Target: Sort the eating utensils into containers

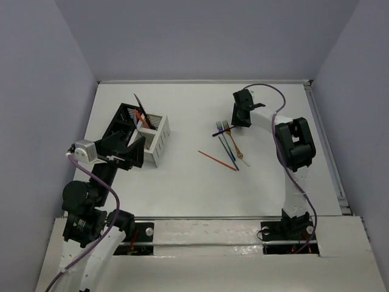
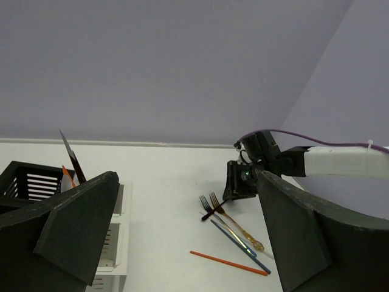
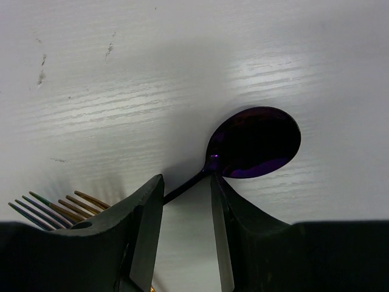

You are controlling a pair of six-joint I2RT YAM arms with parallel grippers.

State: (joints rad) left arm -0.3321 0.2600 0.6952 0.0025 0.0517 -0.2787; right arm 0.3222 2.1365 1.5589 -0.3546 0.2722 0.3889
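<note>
My right gripper (image 1: 242, 115) is down at the table at the back right, jaws open astride the neck of a purple spoon (image 3: 255, 143); its handle runs between the fingers (image 3: 152, 219). The spoon's handle tip (image 1: 219, 132) sticks out towards the left. Beside it lie a gold fork (image 1: 234, 144), a teal fork (image 1: 225, 140), a blue stick (image 1: 230, 157) and an orange stick (image 1: 216, 160). The black caddy (image 1: 123, 121) and white caddy (image 1: 157, 139) stand at the left, holding a dark knife (image 2: 72, 157) and an orange piece (image 2: 67, 176). My left gripper (image 1: 135, 152) is open and empty beside the caddies.
The table's raised edge (image 1: 322, 140) runs close along the right of the right arm. Grey walls close off the back and sides. The right arm's purple cable (image 1: 273, 91) loops above its wrist.
</note>
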